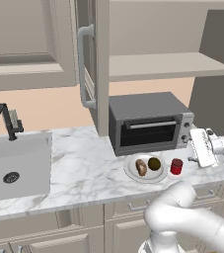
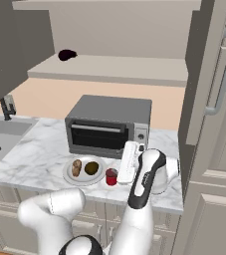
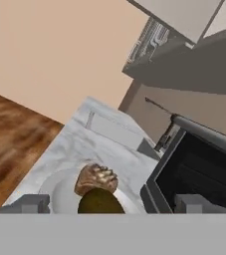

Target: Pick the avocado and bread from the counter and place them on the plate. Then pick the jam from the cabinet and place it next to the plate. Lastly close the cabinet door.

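So from where I'm sitting the food part looks sorted: the bread and the avocado both sit on the plate, and the jam stands upright on the table just to the right of the plate, apart from its rim. My gripper hovers a little to the right of the jar with nothing in it, jaws spread wide. What's left, I reckon, is the cabinet door, which stands swung out edge-on above the toaster oven, its long bar handle facing left in the left base view. The door is a rigid panel on hinges, so no squeezing needed, and I'd guess it swings easy. I'd rather push flat on the panel face near the free edge than pinch the handle, since that smooth bar looks slippery and could twist the jaws. Main worry is clipping the jar on the way up.
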Tool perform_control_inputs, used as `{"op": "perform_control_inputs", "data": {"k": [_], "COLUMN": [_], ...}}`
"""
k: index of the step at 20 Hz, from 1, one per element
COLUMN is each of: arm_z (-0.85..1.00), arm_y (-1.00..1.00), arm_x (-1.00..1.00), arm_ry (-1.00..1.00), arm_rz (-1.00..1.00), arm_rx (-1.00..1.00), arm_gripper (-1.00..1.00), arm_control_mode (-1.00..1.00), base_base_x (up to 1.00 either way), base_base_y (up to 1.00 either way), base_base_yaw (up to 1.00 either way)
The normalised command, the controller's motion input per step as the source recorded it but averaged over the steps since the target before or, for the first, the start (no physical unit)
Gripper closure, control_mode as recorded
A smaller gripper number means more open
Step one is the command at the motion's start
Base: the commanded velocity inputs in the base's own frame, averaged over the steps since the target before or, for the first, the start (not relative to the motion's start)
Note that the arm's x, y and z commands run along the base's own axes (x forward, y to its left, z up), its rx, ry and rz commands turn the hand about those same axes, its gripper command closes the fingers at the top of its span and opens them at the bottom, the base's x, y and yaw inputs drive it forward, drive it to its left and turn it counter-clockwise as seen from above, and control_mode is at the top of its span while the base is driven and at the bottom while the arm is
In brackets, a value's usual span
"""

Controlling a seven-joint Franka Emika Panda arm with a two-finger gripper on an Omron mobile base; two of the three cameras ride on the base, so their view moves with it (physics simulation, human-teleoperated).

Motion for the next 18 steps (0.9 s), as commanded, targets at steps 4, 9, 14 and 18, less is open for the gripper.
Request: {"op": "perform_control_inputs", "data": {"k": [4, 9, 14, 18], "arm_z": [0.53, 0.56, 0.52, 0.58], "arm_y": [0.06, 0.02, 0.0, 0.0], "arm_x": [-0.37, -0.37, -0.46, -0.54], "arm_ry": [-0.24, -0.24, -0.28, -0.26], "arm_rz": [-0.21, -0.19, -0.11, -0.08], "arm_rx": [0.0, 0.0, 0.0, 0.0], "arm_gripper": [-1.0, -1.0, -1.0, -1.0], "arm_control_mode": [-1.0, -1.0, -1.0, -1.0], "base_base_x": [0.0, 0.0, 0.0, 0.0], "base_base_y": [0.0, 0.0, 0.0, 0.0], "base_base_yaw": [0.0, 0.0, 0.0, 0.0]}}
